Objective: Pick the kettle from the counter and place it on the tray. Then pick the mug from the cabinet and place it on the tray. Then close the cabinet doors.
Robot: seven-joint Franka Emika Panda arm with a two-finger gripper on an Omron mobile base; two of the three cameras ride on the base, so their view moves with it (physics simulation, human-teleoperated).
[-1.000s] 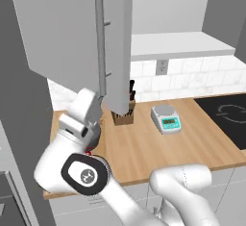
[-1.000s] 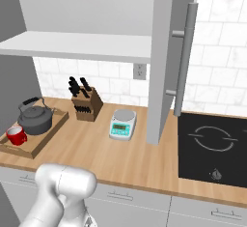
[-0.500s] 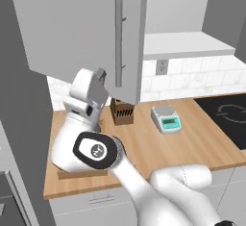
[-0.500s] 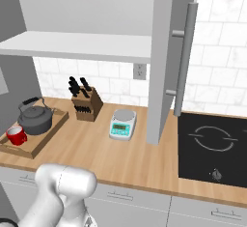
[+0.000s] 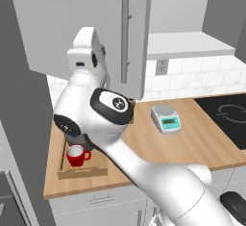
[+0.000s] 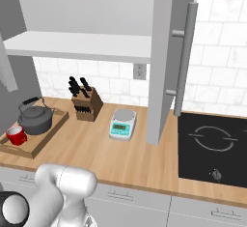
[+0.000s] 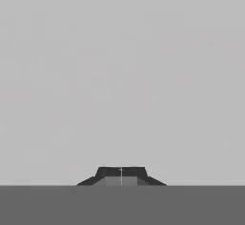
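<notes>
Hand view gives us little: the fingers [image 7: 121, 175] are clenched together with nothing between them, set against a flat pale grey surface that we cannot identify from this view alone.

In the right base view we see the kettle [image 6: 34, 119] and the red mug [image 6: 16, 134] both standing in the wooden tray [image 6: 42, 140] at the left end of the bench [image 6: 116, 156], the mug in front of the kettle and just beside it. A knife block [image 6: 86, 105] stands near the tray by the tiled wall, and a small kitchen scale [image 6: 122, 124] sits further right. The right cabinet door [image 6: 163, 62] stands open edge-on with its bar handle [image 6: 184, 59], hiding part of the wall and of the bench. The cabinet's shelf floor [image 6: 82, 46] is visible; its top is cut off.

In the left base view the arm covers most of the tray and nearly all of the kettle; the mug shows below it. The left cabinet door [image 5: 91, 23] hangs behind the arm's wrist, its upper edge out of frame.
</notes>
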